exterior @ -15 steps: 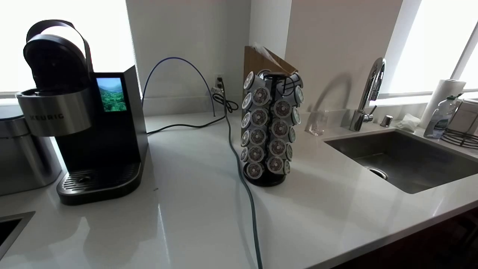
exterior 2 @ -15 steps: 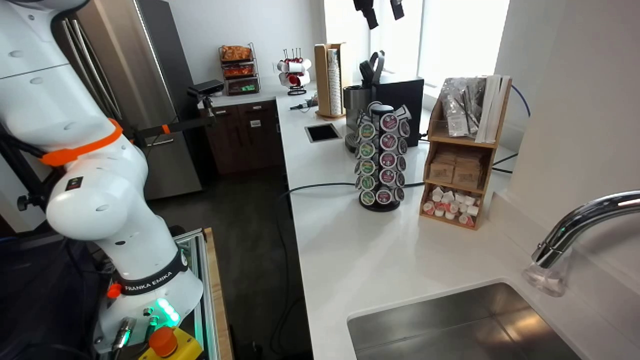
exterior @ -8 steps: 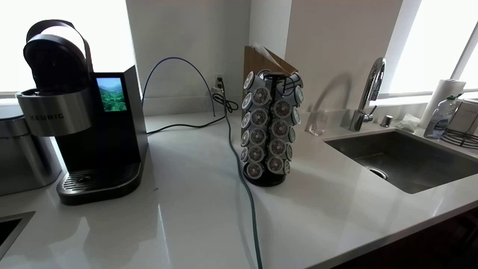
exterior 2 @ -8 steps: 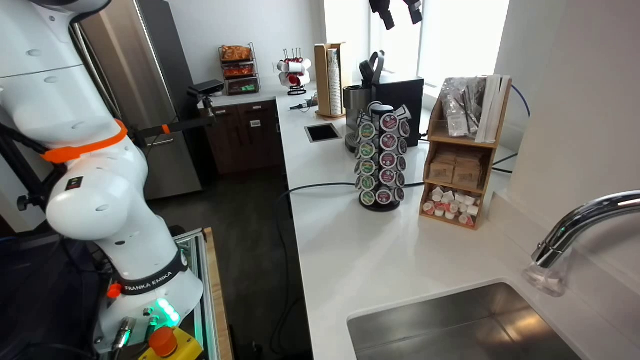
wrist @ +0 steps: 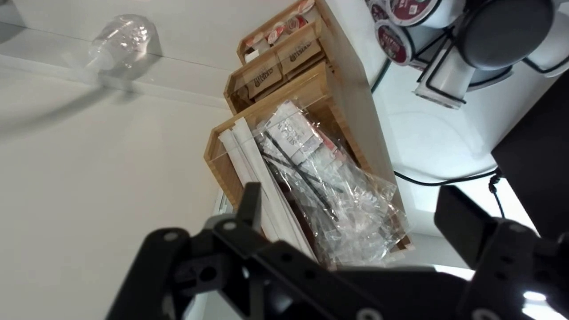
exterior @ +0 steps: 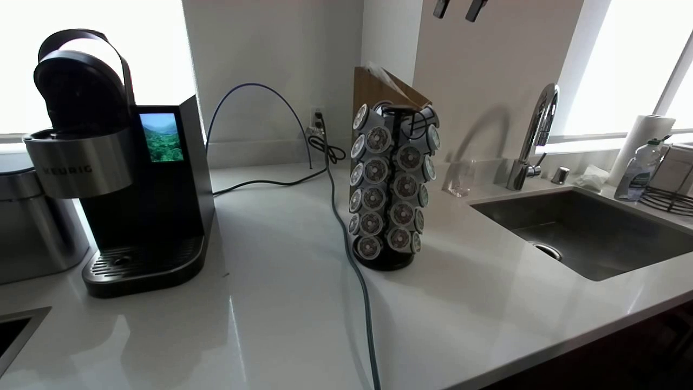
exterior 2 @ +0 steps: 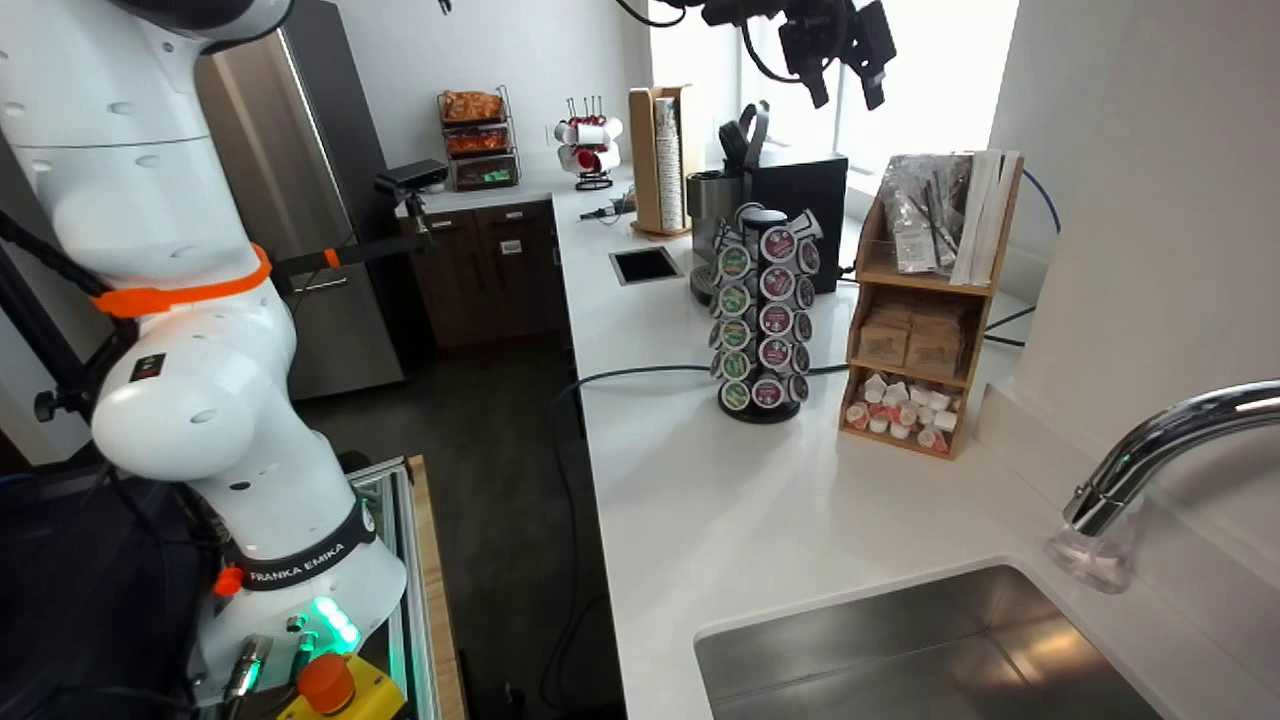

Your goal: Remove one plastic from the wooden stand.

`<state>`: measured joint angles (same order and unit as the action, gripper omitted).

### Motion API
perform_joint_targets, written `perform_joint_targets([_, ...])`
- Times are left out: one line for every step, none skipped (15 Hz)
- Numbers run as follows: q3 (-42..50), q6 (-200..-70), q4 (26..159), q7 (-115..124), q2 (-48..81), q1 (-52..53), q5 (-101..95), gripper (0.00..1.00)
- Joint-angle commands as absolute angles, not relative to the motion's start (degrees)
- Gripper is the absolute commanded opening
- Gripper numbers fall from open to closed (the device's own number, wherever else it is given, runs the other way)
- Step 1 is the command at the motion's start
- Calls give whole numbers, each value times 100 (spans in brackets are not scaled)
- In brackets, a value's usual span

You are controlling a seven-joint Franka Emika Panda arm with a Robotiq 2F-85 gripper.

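Observation:
The brown wooden stand (exterior 2: 928,283) is a tiered organizer on the counter; its upper part (exterior: 369,89) shows behind the pod carousel in an exterior view. Its top compartment holds clear crinkled plastic (exterior 2: 915,215) packets with dark sticks and white packets inside, beside long white strips. In the wrist view the plastic (wrist: 346,218) lies below and between the fingers, inside the stand (wrist: 355,95). My gripper (wrist: 351,202) is open and empty. In both exterior views the gripper (exterior 2: 847,100) (exterior: 456,13) hangs in the air above the stand's height, apart from everything.
A tall carousel of coffee pods (exterior 2: 765,320) (exterior: 387,187) stands beside the stand; its round dark top (wrist: 506,33) shows in the wrist view. A black coffee machine (exterior: 157,211), a faucet (exterior 2: 1180,450), a sink (exterior: 568,238) and a cable (exterior: 357,265) are on the counter.
My gripper has come lower and moved to the right, toward the wooden stand. Its fingers now show at the top edge of the view where they were absent. The objects have not moved.

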<state>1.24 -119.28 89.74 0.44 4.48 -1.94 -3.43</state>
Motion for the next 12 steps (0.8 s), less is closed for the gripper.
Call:
perform_joint_targets([97, -12131, 8463, -64, 1209, -137, -355, 100])
perform_joint_targets([77, -12157, 8329, -54, 1398, -102, -424, 100])
perform_joint_targets([61, -12119, 8167, -72, 1570, -63, -485, 100])
perform_joint_targets([51, -12137, 8019, -85, 1734, -24, -553, 100])
perform_joint_targets([39, -12230, 7883, -90, 1879, 16, -600, 100])
perform_joint_targets([27, -12243, 7757, -97, 1994, 49, -620, 100])
perform_joint_targets([23, -12258, 7631, -75, 2114, 90, -669, 100])
perform_joint_targets([22, -12235, 7502, -73, 2225, 120, -698, 100])
perform_joint_targets([13, -12233, 7380, -89, 2343, 136, -682, 100])
perform_joint_targets([11, -12230, 7277, -91, 2434, 157, -684, 100])
perform_joint_targets([7, -12208, 7154, -106, 2546, 170, -677, 92])
perform_joint_targets([15, -12192, 7053, -107, 2634, 188, -693, 86])
